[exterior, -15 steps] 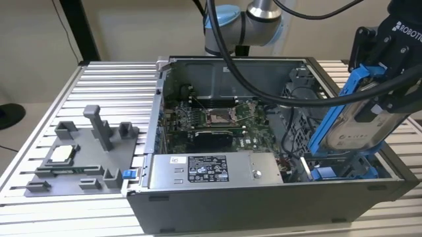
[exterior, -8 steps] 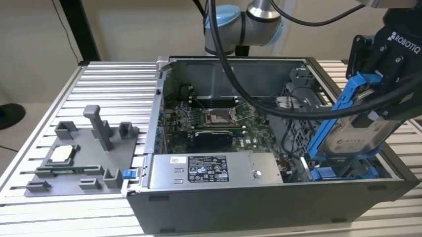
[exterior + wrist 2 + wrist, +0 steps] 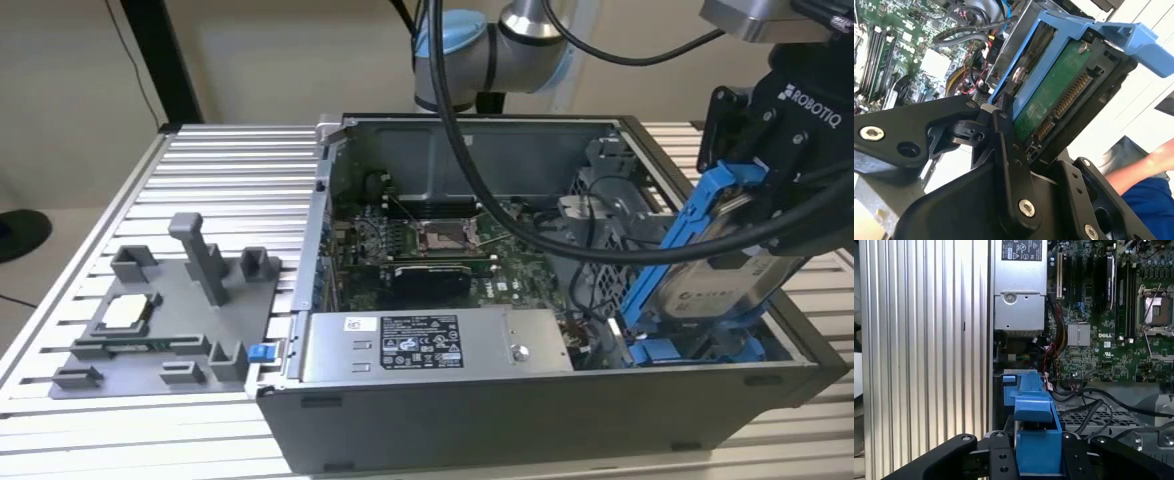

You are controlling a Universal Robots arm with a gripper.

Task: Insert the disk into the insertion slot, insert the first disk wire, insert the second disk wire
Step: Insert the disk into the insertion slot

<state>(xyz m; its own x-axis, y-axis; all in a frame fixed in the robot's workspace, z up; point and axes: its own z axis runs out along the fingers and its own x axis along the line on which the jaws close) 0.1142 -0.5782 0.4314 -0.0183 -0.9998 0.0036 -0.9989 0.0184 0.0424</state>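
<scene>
Table (image 3: 200, 170) of ribbed metal carries an open computer case (image 3: 534, 420), lid off, with the motherboard (image 3: 427, 240) bare in the middle and a grey power supply (image 3: 427, 345) along the near wall. Over the case's corner at the exterior view's right hangs the gripper (image 3: 771, 215), its fingers (image 3: 1006, 130) clamped on the disk (image 3: 714, 285) in its blue carrier. The disk is tilted, top leaning towards the exterior view's right, its lower end down at the blue rails of the slot (image 3: 674, 350), not lying flat in it.
</scene>
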